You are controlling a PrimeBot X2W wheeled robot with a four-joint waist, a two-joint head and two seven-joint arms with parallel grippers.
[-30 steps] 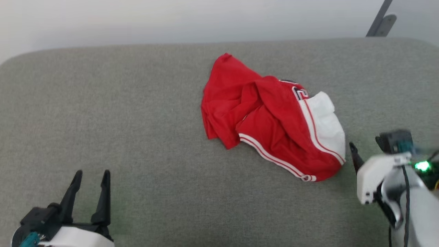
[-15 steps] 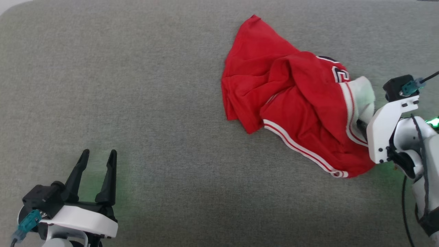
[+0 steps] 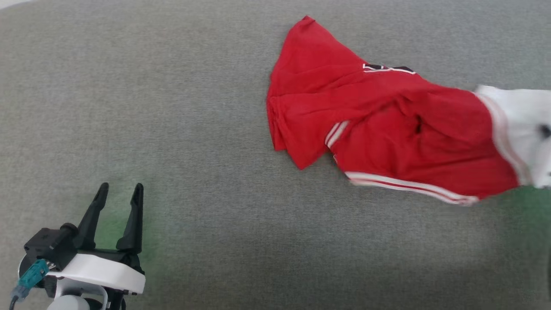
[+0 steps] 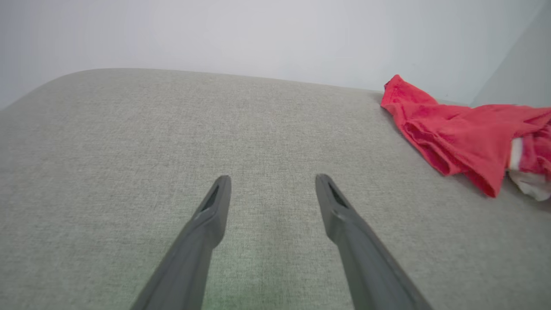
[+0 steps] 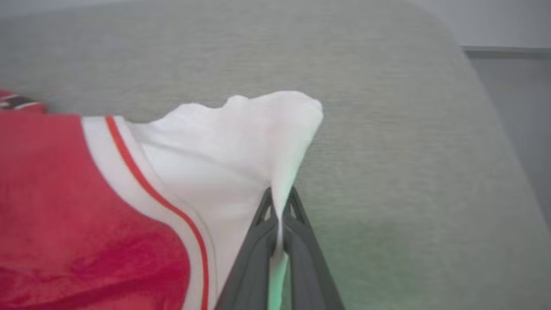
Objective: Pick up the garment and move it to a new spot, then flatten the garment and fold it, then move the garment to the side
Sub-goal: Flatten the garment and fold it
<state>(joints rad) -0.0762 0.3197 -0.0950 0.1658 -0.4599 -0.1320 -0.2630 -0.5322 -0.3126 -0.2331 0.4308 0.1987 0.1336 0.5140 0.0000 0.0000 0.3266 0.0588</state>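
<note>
Far left: left gripper low over the grey cushion, fingers spread wide, nothing between them. Sits well apart from the shirt.

Middle to right: red jersey shirt, rumpled on the cushion and stretched out toward the right. Shows a striped hem along the near edge and a bit of lettering at the top fold. Not flat, not folded.

Far right: right gripper pinched tight on the white sleeve, with the cloth squeezed between the two dark fingers and pulled up into a peak.

Looks like the very start of the job: grabbed by one sleeve, and no more than that. Seems to lie mostly on the cushion, not yet up in the air. Left to do: lift it and carry it to a new spot, spread it flat, fold it, then move it off to the side.
</note>
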